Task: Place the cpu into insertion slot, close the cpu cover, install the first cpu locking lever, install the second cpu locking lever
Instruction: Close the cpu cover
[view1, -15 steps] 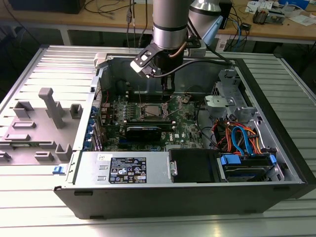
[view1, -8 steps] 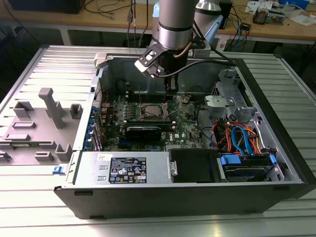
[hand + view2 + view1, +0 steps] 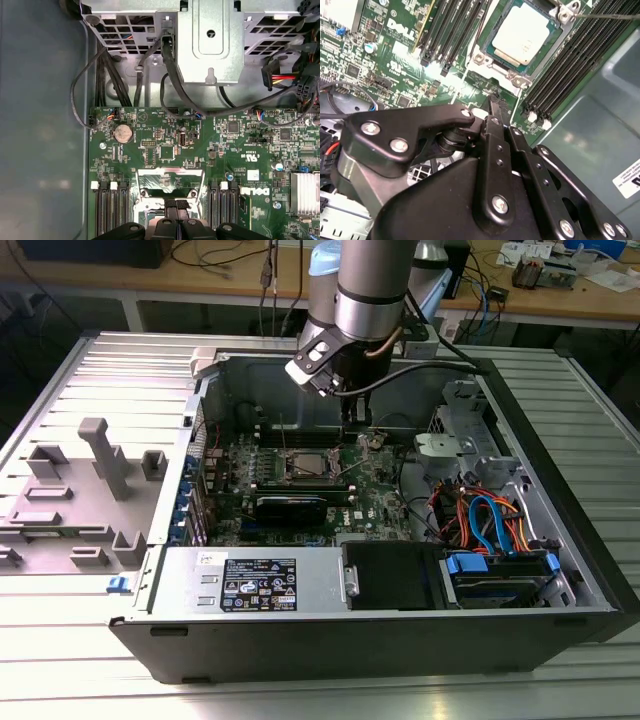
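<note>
Cpu (image 3: 522, 35) flat in insertion slot (image 3: 485, 58) (top up).

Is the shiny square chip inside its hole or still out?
In. The cpu lies flat inside the insertion slot, with the slot's silver frame around its edges.

Ribbed silver metal table (image 3: 560, 680) spans the foreground, slats running across the exterior view. Behind it, 1 long wooden workbench (image 3: 230, 282) on white legs (image 3: 131, 310), with loose cables (image 3: 215, 255) and small items scattered on top. It is dark under the bench. Lighting is even, with soft glare on the slats.
</note>
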